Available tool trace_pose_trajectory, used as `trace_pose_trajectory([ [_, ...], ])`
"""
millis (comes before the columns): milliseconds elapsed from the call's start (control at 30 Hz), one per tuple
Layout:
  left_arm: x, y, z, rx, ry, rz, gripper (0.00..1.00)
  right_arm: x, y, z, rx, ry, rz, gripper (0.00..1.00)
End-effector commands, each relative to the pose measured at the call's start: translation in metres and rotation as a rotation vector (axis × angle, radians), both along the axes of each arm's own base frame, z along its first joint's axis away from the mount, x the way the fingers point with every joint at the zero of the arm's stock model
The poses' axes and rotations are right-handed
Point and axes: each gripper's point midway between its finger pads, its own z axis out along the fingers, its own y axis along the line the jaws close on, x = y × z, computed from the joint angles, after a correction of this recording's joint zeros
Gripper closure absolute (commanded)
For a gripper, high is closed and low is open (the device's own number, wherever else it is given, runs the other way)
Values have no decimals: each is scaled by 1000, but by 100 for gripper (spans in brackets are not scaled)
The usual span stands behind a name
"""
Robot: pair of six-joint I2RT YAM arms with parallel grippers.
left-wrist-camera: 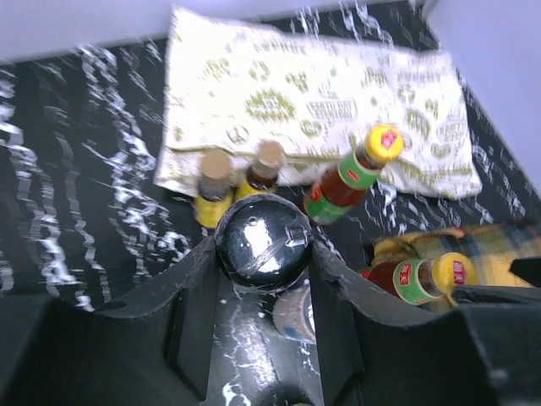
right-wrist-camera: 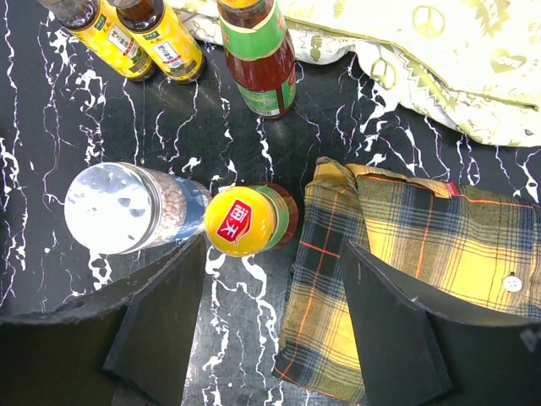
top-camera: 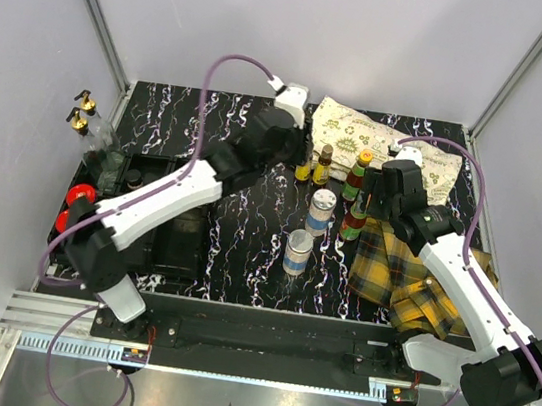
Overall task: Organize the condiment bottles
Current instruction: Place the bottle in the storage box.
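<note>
Left gripper (left-wrist-camera: 264,254) pinches a dark, round-topped bottle (left-wrist-camera: 260,237) seen cap-on; no writing on it is readable. Right gripper (right-wrist-camera: 275,252) stands spread, holding nothing. A yellow-capped sauce bottle (right-wrist-camera: 243,222) stands upright by its left fingertip, and the red emblem on its cap reads 海天. A silver-lidded shaker (right-wrist-camera: 114,207) stands upright just beside it at 9 o'clock. Plaid cloth (right-wrist-camera: 423,254) lies close at 3 o'clock. Printed cloth (right-wrist-camera: 439,59) at 1 o'clock shows peace signs. Bare tabletop (right-wrist-camera: 245,338) lies at 6 o'clock.

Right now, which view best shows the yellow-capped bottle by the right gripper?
Right wrist: the yellow-capped bottle is sharp, seen from above, by the open right gripper. Top external partly hides it behind that gripper; left wrist shows it blurred.
</note>
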Motion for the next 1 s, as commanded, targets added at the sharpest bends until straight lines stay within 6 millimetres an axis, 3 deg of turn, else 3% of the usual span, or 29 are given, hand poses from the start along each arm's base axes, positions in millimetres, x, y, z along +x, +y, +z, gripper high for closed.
trace_pose_trajectory([
  [0, -7, 53, 54, -13, -124, 154, 100, 6, 3, 16, 30, -50, -21, 26],
  [233, -14, 124, 51, -36, -82, 326, 100, 7, 3, 13, 27, -45, -20, 27],
  [567, -12, 228, 11, -47, 20, 582, 100, 7, 5, 9, 33, -33, -19, 26],
  [767, -9, 276, -5, -44, 57, 717, 100, 9, 6, 8, 32, -28, -16, 26],
  [967, -1, 309, -31, -40, 118, 802, 100, 10, 7, 7, 30, -25, -17, 26],
])
